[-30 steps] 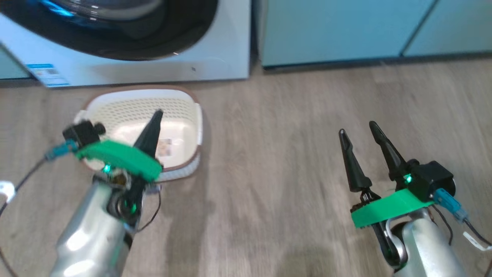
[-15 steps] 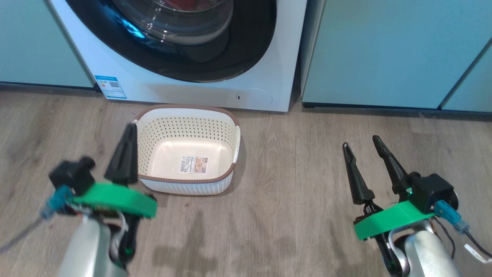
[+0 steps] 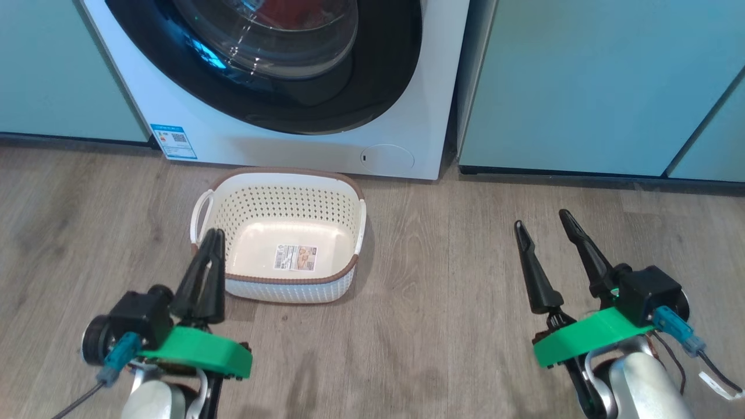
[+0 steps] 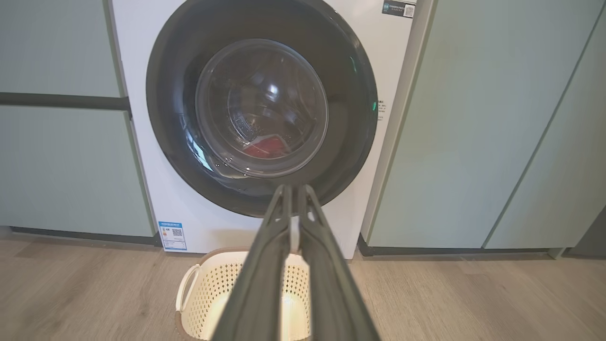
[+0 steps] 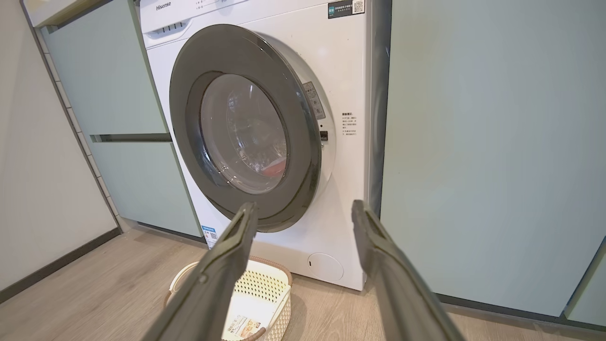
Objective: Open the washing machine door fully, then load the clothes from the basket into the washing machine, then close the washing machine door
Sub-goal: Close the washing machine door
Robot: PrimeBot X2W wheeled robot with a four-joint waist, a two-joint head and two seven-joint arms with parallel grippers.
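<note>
The washing machine (image 3: 407, 116) stands between teal cabinets. Its door (image 4: 165, 118), black-rimmed with a clear dome, stands slightly ajar. Red clothes (image 4: 267, 146) show through the glass inside the drum, and again in the right wrist view (image 5: 274, 166). The basket (image 3: 279, 201) sits on the floor just before the machine, holding nothing but its base label. My left gripper (image 3: 212, 233) is shut and empty, its fingers over the basket's near-left corner. My right gripper (image 3: 541, 220) hangs open and empty, well right of the basket.
Teal cabinet fronts (image 3: 582, 81) flank the machine on both sides. Wood-look floor (image 3: 442, 302) stretches between the basket and my right gripper. A pale wall with a dark skirting (image 5: 47, 270) closes the far left.
The head camera has tilted up, so more of the machine shows. My left gripper has pulled back from above the basket's middle to its near-left corner. The right gripper has held still.
</note>
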